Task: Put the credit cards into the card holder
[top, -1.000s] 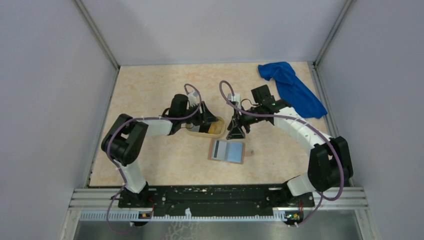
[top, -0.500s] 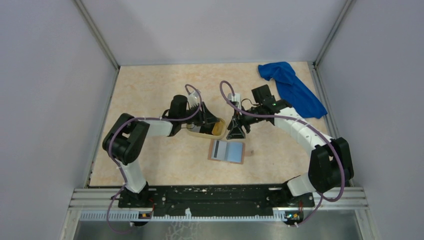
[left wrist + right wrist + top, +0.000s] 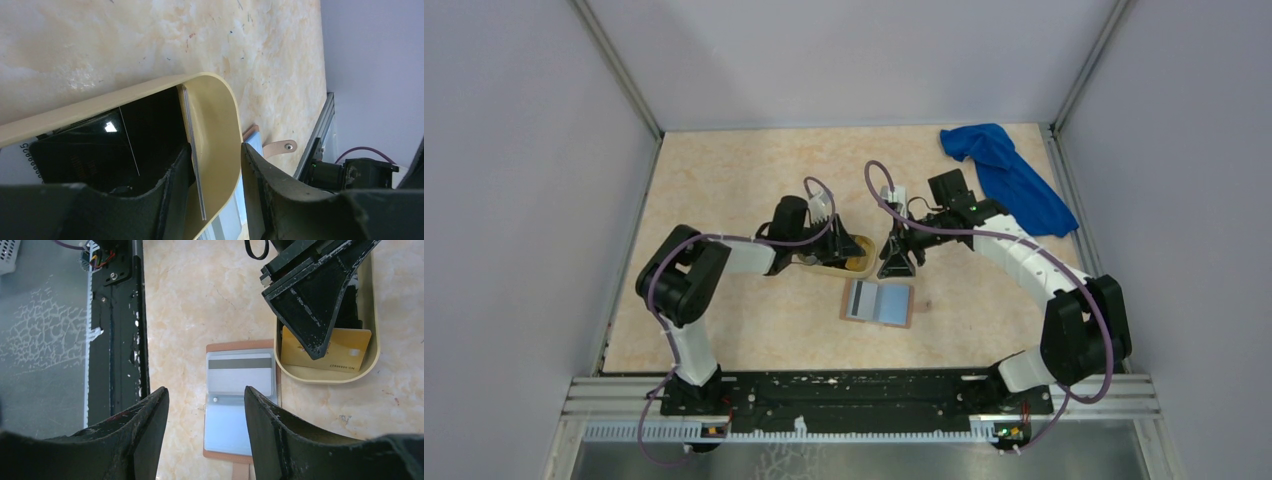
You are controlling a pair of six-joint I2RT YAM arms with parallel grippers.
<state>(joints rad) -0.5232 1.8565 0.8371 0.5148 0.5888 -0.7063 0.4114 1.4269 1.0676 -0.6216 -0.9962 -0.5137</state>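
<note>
The card holder (image 3: 879,302) lies open on the table, tan outside with grey-blue slots. In the right wrist view the card holder (image 3: 239,427) has a white card with a dark stripe (image 3: 240,374) in its upper slot. My left gripper (image 3: 846,250) is open in the pale yellow tray (image 3: 820,265). Its jaws straddle the tray's end wall (image 3: 217,125). One finger (image 3: 175,175) is inside, against a thin card edge (image 3: 192,145) beside a black card (image 3: 100,145). A yellow-orange card (image 3: 330,352) lies in the tray. My right gripper (image 3: 896,262) is open and empty above the holder, as its wrist view (image 3: 205,390) shows.
A blue cloth (image 3: 1009,180) lies at the back right of the table. The black base rail (image 3: 116,330) runs along the near edge. Grey walls enclose the table on three sides.
My left gripper has moved slightly toward the near side of the tray and now covers more of it. The right arm has barely moved.
</note>
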